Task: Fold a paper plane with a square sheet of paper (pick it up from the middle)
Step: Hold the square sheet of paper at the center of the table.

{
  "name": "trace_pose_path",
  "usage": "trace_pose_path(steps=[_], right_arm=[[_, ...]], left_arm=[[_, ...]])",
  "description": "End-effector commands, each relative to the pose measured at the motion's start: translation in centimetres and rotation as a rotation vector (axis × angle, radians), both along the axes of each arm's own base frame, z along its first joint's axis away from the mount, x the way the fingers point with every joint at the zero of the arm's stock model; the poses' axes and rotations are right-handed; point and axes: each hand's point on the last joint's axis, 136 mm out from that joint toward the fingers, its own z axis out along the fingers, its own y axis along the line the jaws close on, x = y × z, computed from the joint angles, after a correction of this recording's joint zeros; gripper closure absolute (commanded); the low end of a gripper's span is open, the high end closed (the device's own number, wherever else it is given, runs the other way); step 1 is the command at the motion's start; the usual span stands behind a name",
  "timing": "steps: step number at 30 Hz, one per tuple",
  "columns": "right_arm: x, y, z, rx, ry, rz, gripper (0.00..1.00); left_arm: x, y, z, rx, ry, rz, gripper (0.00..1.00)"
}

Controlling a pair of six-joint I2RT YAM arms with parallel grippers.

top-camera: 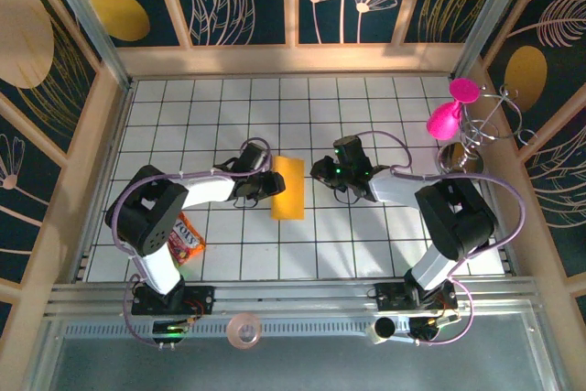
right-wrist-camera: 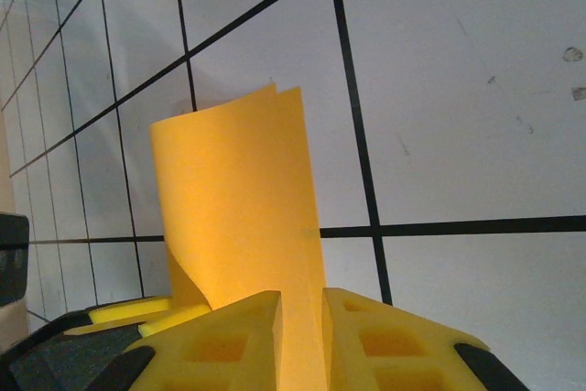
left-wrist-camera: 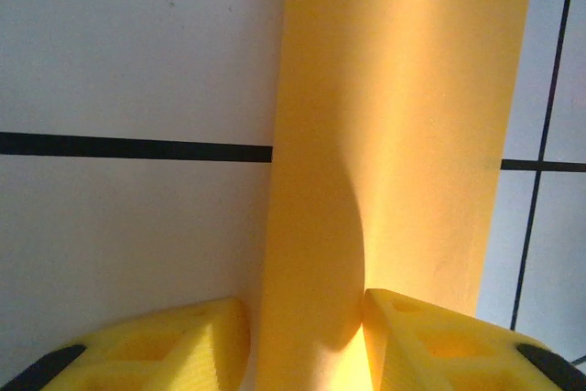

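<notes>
Top external view: folded square sheet of paper (top-camera: pixel 287 188) lies midway between the left and right edges of the table (top-camera: pixel 183 107).
Left gripper (left-wrist-camera: pixel 307 313) straddles one edge, pads (left-wrist-camera: pixel 403 336) part-way apart; grip unconfirmed. Right gripper (right-wrist-camera: pixel 300 309) is near the opposite edge. From above, the left arm hides its contact.

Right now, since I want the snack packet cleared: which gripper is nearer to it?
Left. The left gripper holds the orange paper on the side toward the snack packet; the right gripper is near its far side.
</notes>
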Motion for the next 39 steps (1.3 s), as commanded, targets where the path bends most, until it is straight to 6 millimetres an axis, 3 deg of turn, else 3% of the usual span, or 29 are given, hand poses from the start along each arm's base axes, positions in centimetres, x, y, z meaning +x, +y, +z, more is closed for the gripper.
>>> trace_pose_path(steps=[1,14,39], right_arm=[[0.8,0.5,0.6,0.02,-0.026,0.017,0.81],[0.7,0.8,0.0,0.039,-0.008,0.021,0.82],[-0.1,2.6,-0.7,0.09,0.011,0.106,0.88]], left_arm=[[-6.6,6.2,-11.8,0.329,0.246,-0.04,0.58],[-6.8,5.7,-12.8,0.348,0.254,-0.093,0.56],[-7.9,6.8,-14.8,0.408,0.296,-0.119,0.54]])
